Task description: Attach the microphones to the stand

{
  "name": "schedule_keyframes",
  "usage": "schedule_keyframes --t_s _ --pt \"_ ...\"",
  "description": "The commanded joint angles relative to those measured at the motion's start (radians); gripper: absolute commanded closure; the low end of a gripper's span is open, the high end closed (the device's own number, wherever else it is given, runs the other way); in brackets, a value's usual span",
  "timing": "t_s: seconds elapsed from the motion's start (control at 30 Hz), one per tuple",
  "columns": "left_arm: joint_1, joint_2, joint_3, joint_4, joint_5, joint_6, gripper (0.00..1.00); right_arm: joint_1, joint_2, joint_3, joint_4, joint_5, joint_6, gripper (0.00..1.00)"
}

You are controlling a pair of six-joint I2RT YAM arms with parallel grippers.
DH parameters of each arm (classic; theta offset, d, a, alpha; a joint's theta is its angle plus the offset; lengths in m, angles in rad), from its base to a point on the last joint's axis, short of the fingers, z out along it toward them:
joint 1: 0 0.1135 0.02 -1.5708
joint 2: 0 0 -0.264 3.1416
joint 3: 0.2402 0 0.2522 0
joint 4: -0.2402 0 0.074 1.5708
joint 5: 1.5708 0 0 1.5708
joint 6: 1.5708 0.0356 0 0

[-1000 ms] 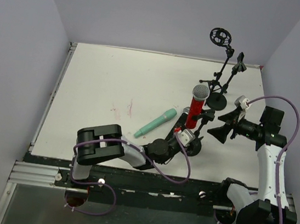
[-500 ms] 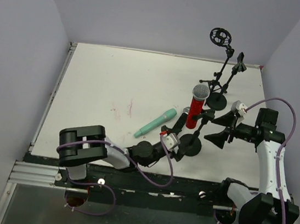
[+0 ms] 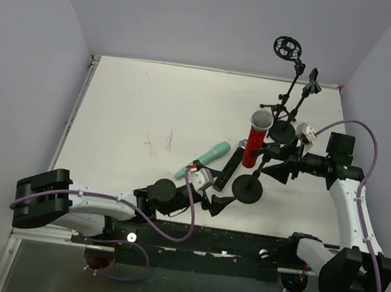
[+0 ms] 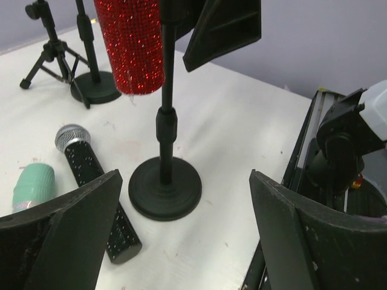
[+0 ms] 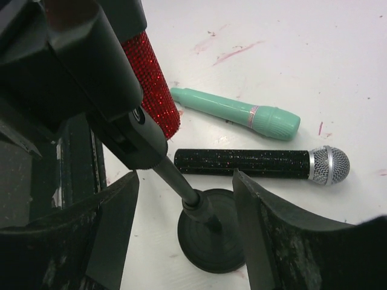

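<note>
In the top view a front stand (image 3: 247, 190) is on the worktop (image 3: 129, 101), right of the frame's centre, and the upright microphone (image 3: 256, 136) sits on it. Just left of its base lie two others side by side: the inner lying microphone (image 3: 229, 166) beside the base, the outer lying microphone (image 3: 204, 159) further left. Behind, toward the upper right, is the middle stand (image 3: 281, 133), and behind that the back stand (image 3: 288, 48). The left hand (image 3: 217, 192) is at the base's lower left. The right hand (image 3: 271, 163) is at the pole's right side.

Table (image 3: 129, 101), green microphone (image 5: 236, 110), black microphone (image 5: 254, 163) (flat), stands (image 3: 248, 190)
</note>
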Motion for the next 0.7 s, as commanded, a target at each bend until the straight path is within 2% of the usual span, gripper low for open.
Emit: schedule_keyframes --t_s 0.0,0.2,0.33,0.53,0.67 --pt "0.027 -0.123 0.023 -0.313 0.007 -0.068 0.03 0.03 -0.007 -0.018 0.128 -0.02 0.1 0.33" --pt "0.087 -0.248 0.005 -0.428 0.025 -0.123 0.02 0.044 -0.003 -0.012 0.119 -0.033 0.05 0.57" --pt "0.11 -0.308 -0.017 -0.47 0.022 -0.129 0.02 0.07 0.01 -0.005 0.042 -0.039 -0.085 0.6" --pt "0.122 -0.371 -0.049 -0.502 0.007 -0.137 0.02 0.081 0.033 0.011 0.028 -0.033 -0.153 0.59" --pt "0.125 -0.399 -0.061 -0.513 -0.005 -0.138 0.02 0.081 0.04 0.038 -0.045 -0.061 -0.237 0.8"
